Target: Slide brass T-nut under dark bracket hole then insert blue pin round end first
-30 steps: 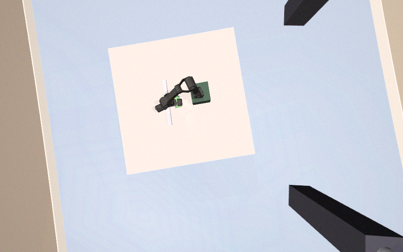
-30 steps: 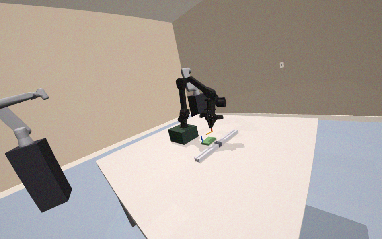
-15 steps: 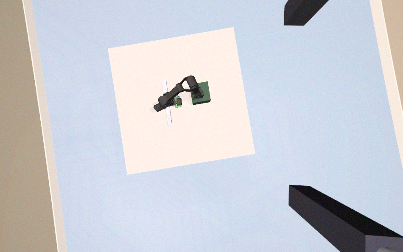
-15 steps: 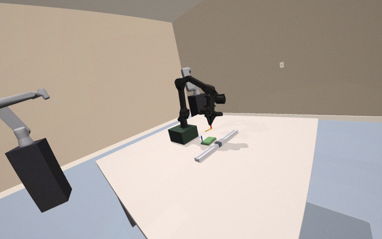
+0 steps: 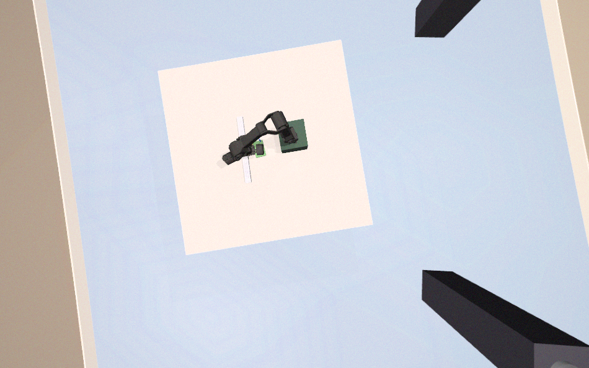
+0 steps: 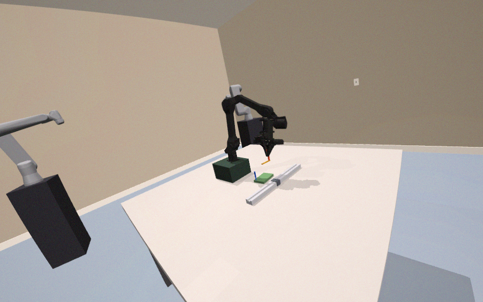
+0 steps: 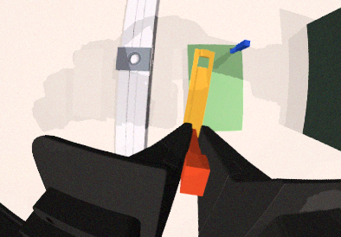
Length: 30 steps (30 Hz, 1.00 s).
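From the top, the black arm [image 5: 253, 136] reaches from its dark green base block [image 5: 298, 132] [image 6: 222, 173] over the aluminum rail [image 5: 247, 171] [image 6: 262, 194] [image 7: 131, 93] and the green tray [image 5: 261, 155] [image 6: 265, 177] [image 7: 227, 106]; the T-nut is too small to tell.

In the exterior view, the tool [image 6: 267, 154] [image 7: 195, 131] points down above the desk [image 6: 310, 233], pinching the orange handle [image 6: 268, 157] [image 7: 195, 180] with the brass T-nut [image 6: 265, 162] [image 7: 200, 89] raised above the tray. The blue pin [image 6: 254, 175] [image 7: 241, 46] stands upright at the tray.

At the wrist, the fingertips grip the handle; the nut extends across the view of the tray, beside the rail with its dark bracket [image 7: 124, 63].
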Motion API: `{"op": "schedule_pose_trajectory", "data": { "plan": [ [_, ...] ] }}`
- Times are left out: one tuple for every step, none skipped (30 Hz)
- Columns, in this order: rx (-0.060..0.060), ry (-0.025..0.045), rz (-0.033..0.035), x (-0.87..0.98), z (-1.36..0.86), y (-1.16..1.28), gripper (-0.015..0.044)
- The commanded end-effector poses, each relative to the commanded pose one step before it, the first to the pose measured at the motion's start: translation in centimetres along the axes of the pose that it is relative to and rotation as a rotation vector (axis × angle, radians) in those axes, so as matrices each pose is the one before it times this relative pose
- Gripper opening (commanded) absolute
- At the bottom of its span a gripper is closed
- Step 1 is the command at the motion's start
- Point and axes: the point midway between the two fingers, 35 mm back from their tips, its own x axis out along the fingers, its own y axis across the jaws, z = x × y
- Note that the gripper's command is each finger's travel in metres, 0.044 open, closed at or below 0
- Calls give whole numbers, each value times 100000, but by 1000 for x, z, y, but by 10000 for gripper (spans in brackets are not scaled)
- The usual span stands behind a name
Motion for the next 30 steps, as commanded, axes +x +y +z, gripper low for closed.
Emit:
{"op": "schedule_pose_trajectory", "data": {
  "plan": [
    [-497,496,-42,-207,-612,511,-150],
    [-193,52,58,-36,-113,113,-150],
    [-193,52,58,-35,-114,113,-150],
    [-193,52,58,-35,-114,112,-150],
    [-193,52,58,-34,-114,112,-150],
    [-193,52,58,-34,-115,112,-150],
    [-193,52,58,-33,-115,111,-150],
    [-94,34,32,-36,-111,115,-150],
    [-95,35,33,-36,-113,116,-150],
    [-95,35,32,-36,-113,116,-150],
    [-95,35,32,-35,-114,115,-150],
    [-95,35,32,-34,-114,115,-150],
    [-95,35,32,-34,-115,114,-150],
    [-95,35,32,-33,-115,114,-150],
    [-95,35,32,-32,-116,114,-150],
    [-95,35,32,-32,-116,113,-150],
    [-95,35,32,-31,-117,113,-150],
    [-95,35,32,-31,-117,112,-150],
    [-95,35,32,-30,-118,112,-150],
    [-95,35,31,-29,-118,111,-150],
    [-95,35,31,-29,-119,111,-150],
    [-95,35,31,-28,-119,110,-150],
    [-95,35,31,-27,-120,110,-150],
    [-95,35,31,-27,-120,110,-150],
    [-95,35,31,-26,-121,109,-150],
    [-95,35,31,-25,-121,109,-150],
    [-95,35,31,-25,-122,108,-150],
    [-95,35,31,-24,-122,108,-150],
    [-95,35,31,-24,-123,107,-150],
    [-95,35,31,-23,-123,107,-150]
  ]
}}
